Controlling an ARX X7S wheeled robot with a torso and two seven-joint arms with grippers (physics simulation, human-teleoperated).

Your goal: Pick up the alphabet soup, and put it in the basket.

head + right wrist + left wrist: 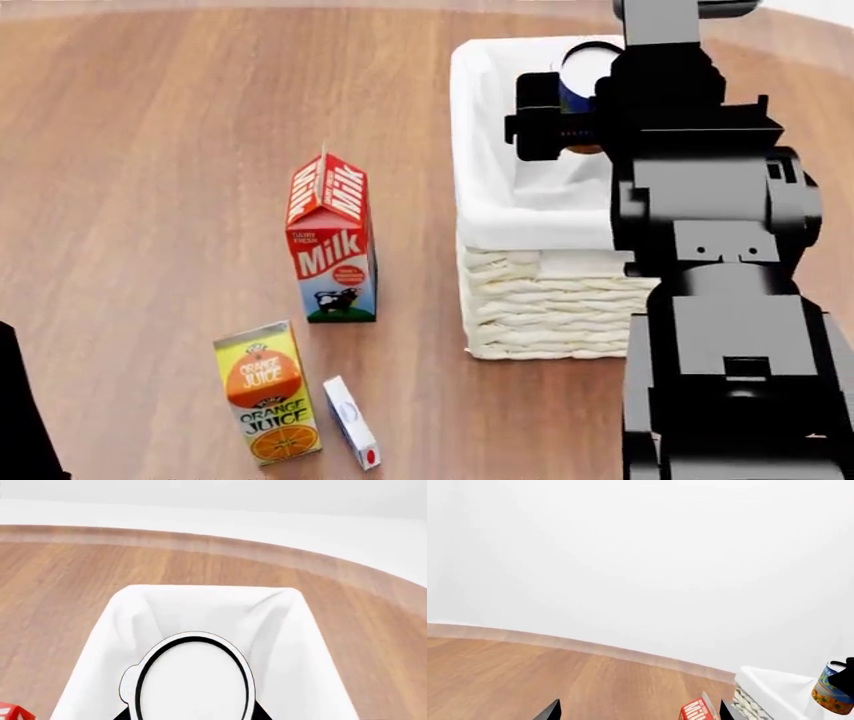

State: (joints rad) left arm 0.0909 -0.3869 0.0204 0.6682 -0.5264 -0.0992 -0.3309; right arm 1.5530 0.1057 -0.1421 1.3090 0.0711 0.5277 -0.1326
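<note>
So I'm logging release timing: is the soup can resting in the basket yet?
Not yet. The alphabet soup hangs upright in the right gripper, above the basket. In the left wrist view it sits clear above the liner.

Even, bright, diffuse lighting throughout; we see no glare and no clear light source. On the wooden table (pixel 160 150) the milk carton (pixel 330 240) and basket (pixel 534 300) cast only faint, soft shadows. All three renders are sharp, without blur. In both wrist views we note the table's far edge bowing, a wide-angle distortion.
</note>
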